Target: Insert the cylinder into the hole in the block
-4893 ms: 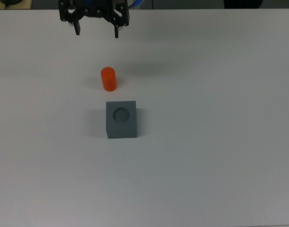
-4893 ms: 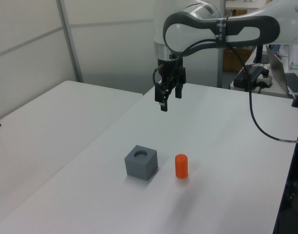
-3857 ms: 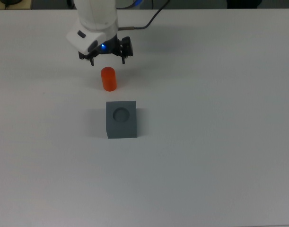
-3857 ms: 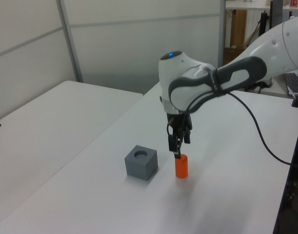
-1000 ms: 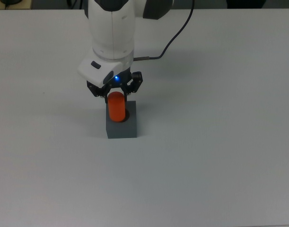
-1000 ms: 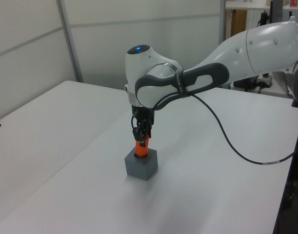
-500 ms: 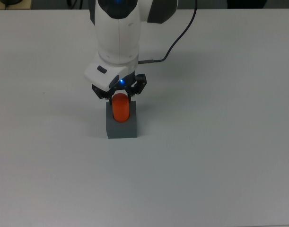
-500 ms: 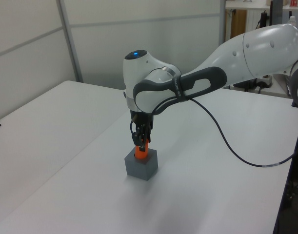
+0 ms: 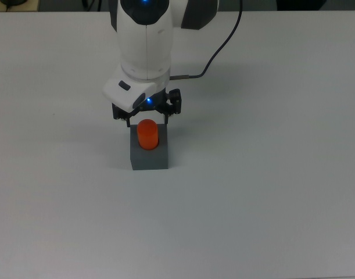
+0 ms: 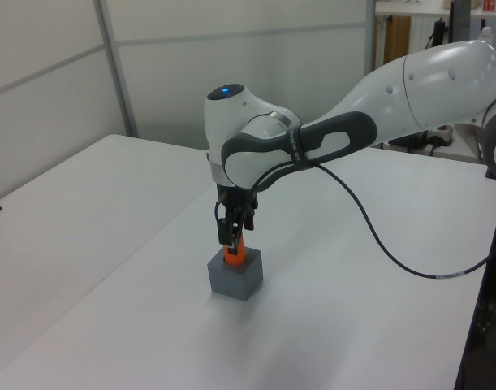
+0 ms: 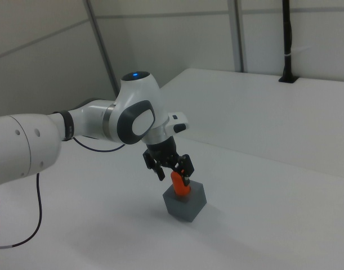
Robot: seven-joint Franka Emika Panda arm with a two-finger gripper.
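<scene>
Since a half-second ago, my jaws wide off the cylinder [image 9: 147, 133], upright in the block [image 9: 149, 157] at the top view's centre-left, my gripper [image 9: 146, 120] just above.

Cylinder [image 9: 147, 134] lower part hidden inside block [image 9: 149, 157]; hole covered.

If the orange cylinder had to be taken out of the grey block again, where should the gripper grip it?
Probably the cylinder's exposed upper part, coming straight down from above: it stands upright in the block, whose walls hide its lower part. The gripper hangs open just above it.
</scene>
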